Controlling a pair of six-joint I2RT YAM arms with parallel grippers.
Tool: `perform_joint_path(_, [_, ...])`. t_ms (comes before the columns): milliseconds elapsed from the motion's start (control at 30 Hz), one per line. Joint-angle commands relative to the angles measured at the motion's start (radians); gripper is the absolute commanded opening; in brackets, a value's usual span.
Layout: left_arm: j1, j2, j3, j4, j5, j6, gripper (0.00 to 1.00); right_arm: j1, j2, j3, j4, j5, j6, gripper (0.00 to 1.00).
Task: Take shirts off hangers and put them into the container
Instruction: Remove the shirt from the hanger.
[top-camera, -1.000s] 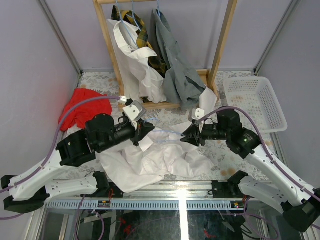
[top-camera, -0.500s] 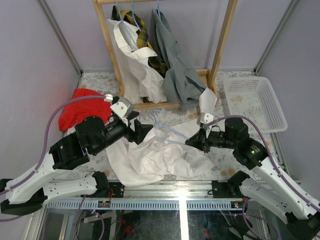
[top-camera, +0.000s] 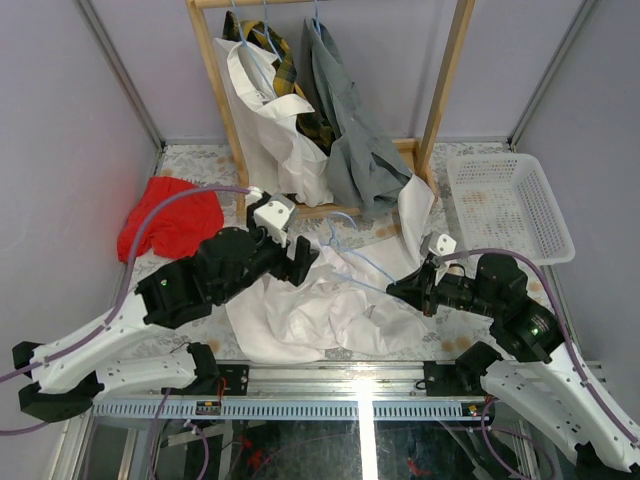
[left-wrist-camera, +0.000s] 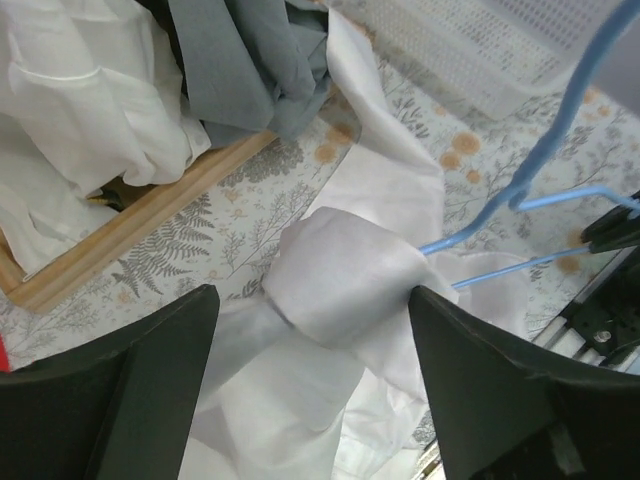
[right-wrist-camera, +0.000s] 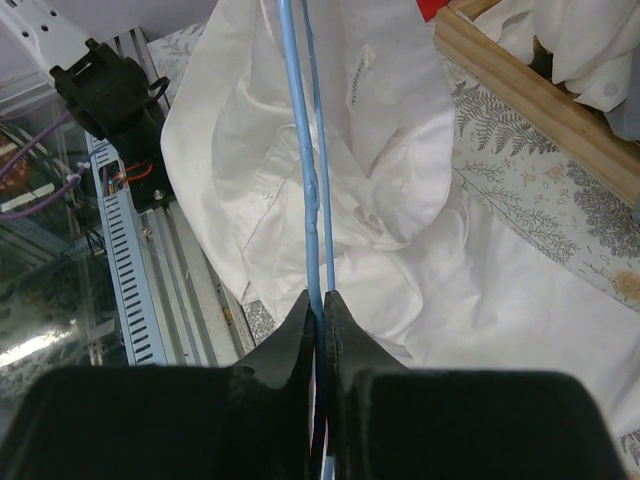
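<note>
A white shirt (top-camera: 330, 312) lies crumpled on the table between the arms, with a light-blue wire hanger (top-camera: 357, 256) partly in it. My right gripper (top-camera: 408, 291) is shut on the hanger's wire (right-wrist-camera: 314, 180), the jaws pinching it (right-wrist-camera: 320, 300). My left gripper (top-camera: 301, 262) hangs open just above the shirt's folded collar part (left-wrist-camera: 345, 280), a finger on each side, (left-wrist-camera: 315, 335) nothing held. Another white shirt (top-camera: 268, 125), a plaid one (top-camera: 284, 68) and a grey one (top-camera: 352, 145) hang on the rack. The white mesh container (top-camera: 512, 205) stands at the back right.
The wooden rack's base (top-camera: 310, 210) runs just behind the shirt and shows near both wrist cameras (left-wrist-camera: 120, 245) (right-wrist-camera: 530, 100). A red cloth (top-camera: 165, 215) lies at the left. The table's metal front rail (top-camera: 330, 405) is close to the shirt's near edge.
My left gripper has opened and let go of the white shirt. My right gripper has shut on the hanger wire and drawn it right and toward the near edge.
</note>
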Motion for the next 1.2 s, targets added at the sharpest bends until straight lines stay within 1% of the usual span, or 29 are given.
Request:
perform_joint_path(0, [0.004,0.063,0.023,0.008,-0.041,-0.054,0.6,-0.004,-0.034,-0.008,0.121,0.048,0.084,0.0])
perform_joint_path(33, [0.004,0.071,0.03,-0.008,-0.046,-0.054,0.49,-0.004,-0.037,-0.013,0.123,0.056,0.083,0.0])
perform_joint_path(67, [0.003,0.076,0.039,-0.021,-0.077,-0.058,0.31,-0.004,-0.039,-0.015,0.116,0.065,0.079,0.0])
perform_joint_path(100, [0.004,0.074,0.042,-0.029,-0.105,-0.061,0.22,-0.004,-0.036,-0.014,0.101,0.078,0.071,0.0])
perform_joint_path(233, [0.003,0.026,0.023,-0.034,-0.237,-0.064,0.06,-0.004,-0.009,0.004,-0.006,0.17,0.046,0.0])
perform_joint_path(333, [0.004,-0.017,-0.003,-0.041,-0.354,-0.067,0.05,-0.004,0.004,0.019,-0.058,0.211,0.045,0.0])
perform_joint_path(433, [0.012,-0.027,-0.012,-0.095,-0.477,-0.089,0.07,-0.004,-0.014,0.032,-0.067,0.22,0.047,0.0])
perform_joint_path(500, [0.021,-0.027,-0.011,-0.131,-0.522,-0.1,0.08,-0.004,-0.035,0.04,-0.067,0.22,0.042,0.0])
perform_joint_path(567, [0.031,-0.031,-0.015,-0.15,-0.544,-0.111,0.17,-0.004,-0.051,0.051,-0.082,0.217,0.027,0.0])
perform_joint_path(767, [0.047,-0.06,-0.028,-0.123,-0.544,-0.103,0.18,-0.004,-0.055,0.094,-0.169,0.204,-0.019,0.0])
perform_joint_path(867, [0.051,-0.061,-0.023,-0.121,-0.544,-0.099,0.14,-0.004,-0.068,0.106,-0.166,0.214,-0.004,0.0])
perform_joint_path(933, [0.055,-0.054,-0.02,-0.128,-0.543,-0.106,0.14,-0.004,-0.073,0.122,-0.169,0.245,0.01,0.0])
perform_joint_path(967, [0.057,-0.047,-0.017,-0.134,-0.543,-0.11,0.17,-0.004,-0.077,0.133,-0.169,0.274,0.018,0.0])
perform_joint_path(1000, [0.057,-0.039,-0.015,-0.142,-0.543,-0.118,0.23,-0.004,-0.084,0.144,-0.169,0.312,0.028,0.0])
perform_joint_path(1100, [0.06,-0.027,-0.01,-0.161,-0.542,-0.133,0.26,-0.004,-0.122,0.177,-0.16,0.455,0.05,0.0])
perform_joint_path(1167, [0.062,-0.028,-0.014,-0.16,-0.525,-0.137,0.33,-0.004,-0.162,0.188,-0.128,0.543,0.058,0.0])
